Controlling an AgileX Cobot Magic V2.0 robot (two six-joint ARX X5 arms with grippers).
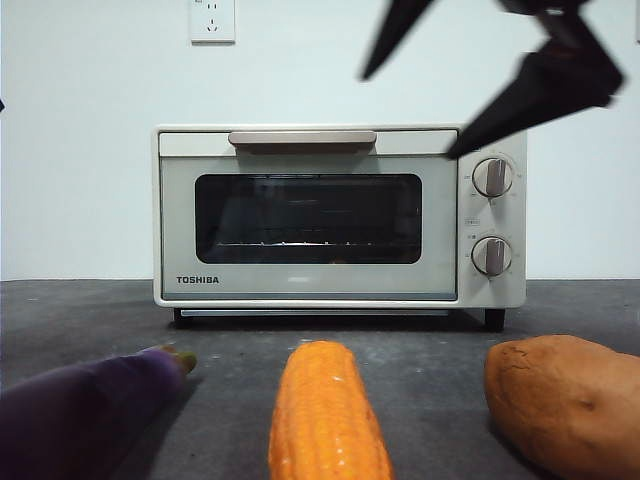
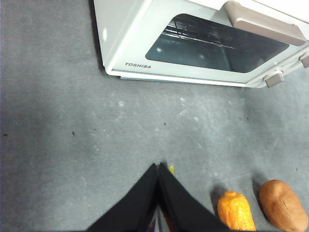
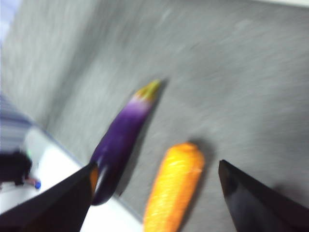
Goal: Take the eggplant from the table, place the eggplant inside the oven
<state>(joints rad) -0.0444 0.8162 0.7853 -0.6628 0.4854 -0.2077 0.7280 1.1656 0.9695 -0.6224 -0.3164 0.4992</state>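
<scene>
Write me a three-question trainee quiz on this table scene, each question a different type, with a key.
1. True or false: the oven door is shut.
2. Which thing lies between the eggplant and the sweet potato in the front view? A) a carrot B) the corn cob C) a banana
3. Fill in: the right gripper, high over the table, has its jaws ____, while the left gripper has its jaws together.

Key: 1 true; 2 B; 3 open
</scene>
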